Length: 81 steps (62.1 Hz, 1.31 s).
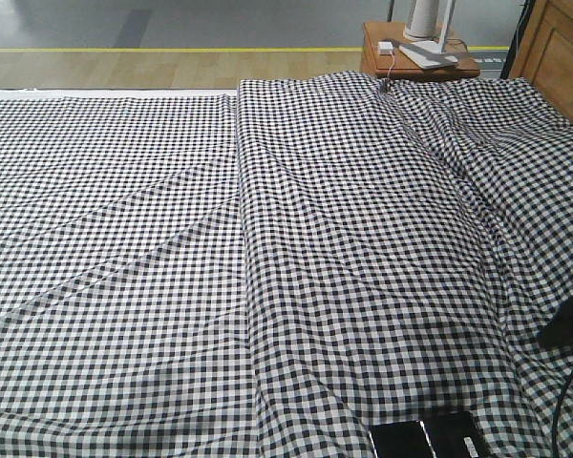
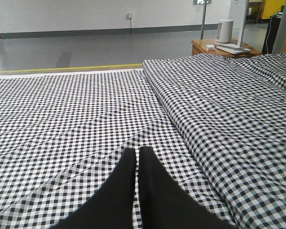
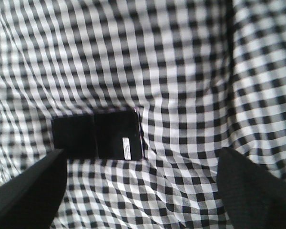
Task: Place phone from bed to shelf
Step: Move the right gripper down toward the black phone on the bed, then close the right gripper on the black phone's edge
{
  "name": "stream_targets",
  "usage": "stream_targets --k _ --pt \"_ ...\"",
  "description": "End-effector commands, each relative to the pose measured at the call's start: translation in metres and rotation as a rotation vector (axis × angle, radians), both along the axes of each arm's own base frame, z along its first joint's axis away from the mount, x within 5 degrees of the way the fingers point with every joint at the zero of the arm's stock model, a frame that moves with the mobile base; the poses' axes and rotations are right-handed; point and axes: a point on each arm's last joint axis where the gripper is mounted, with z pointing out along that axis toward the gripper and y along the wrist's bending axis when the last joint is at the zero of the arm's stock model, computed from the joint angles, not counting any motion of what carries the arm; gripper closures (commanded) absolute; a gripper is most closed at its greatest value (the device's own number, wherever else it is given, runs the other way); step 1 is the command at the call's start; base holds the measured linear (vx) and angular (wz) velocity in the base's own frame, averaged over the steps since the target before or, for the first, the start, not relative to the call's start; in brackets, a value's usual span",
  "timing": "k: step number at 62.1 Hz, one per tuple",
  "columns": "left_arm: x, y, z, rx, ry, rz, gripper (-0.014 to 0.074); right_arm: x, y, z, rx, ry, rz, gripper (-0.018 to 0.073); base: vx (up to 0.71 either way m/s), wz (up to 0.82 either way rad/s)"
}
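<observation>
Where the checked cloth of the bed (image 1: 267,239) meets the bottom edge of the front view, right of centre, the phone (image 1: 428,437) lies flat, black and glossy, with a small white sticker (image 3: 126,148) near one end. From the right wrist view, the right arm's jaws stand wide apart, its dark fingers (image 3: 24,195) out to either side of the phone and clear of it. The left arm's jaws are pressed together with nothing between them, over the flatter cloth left of a raised fold. Beyond the bed's far edge stands a small reddish-brown desk (image 1: 415,59) carrying a white device
</observation>
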Motion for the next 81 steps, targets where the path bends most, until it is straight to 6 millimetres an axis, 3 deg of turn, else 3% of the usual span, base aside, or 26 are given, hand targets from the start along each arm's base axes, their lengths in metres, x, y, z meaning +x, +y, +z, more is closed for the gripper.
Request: stream_targets --k 1,14,28,44,81 --pt "0.001 0.001 0.006 -0.017 -0.074 0.006 0.0596 0.005 -0.003 0.001 0.017 -0.045 0.043 -0.0036 0.0 0.0" --pt "0.001 0.001 0.006 -0.017 -0.074 0.006 0.0596 0.002 0.007 -0.04 0.142 -0.029 0.106 -0.0036 0.0 0.0" --pt "0.001 0.001 0.006 -0.017 -0.074 0.006 0.0596 0.009 0.013 -0.071 0.282 -0.026 0.081 -0.0036 0.0 0.0" --pt "0.001 0.001 0.006 -0.017 -0.074 0.006 0.0596 0.015 0.013 -0.093 0.363 0.002 0.092 -0.0036 0.0 0.0" --pt "0.001 0.001 0.006 -0.017 -0.074 0.006 0.0596 -0.002 0.031 -0.147 0.521 0.062 0.066 -0.0036 0.0 0.0"
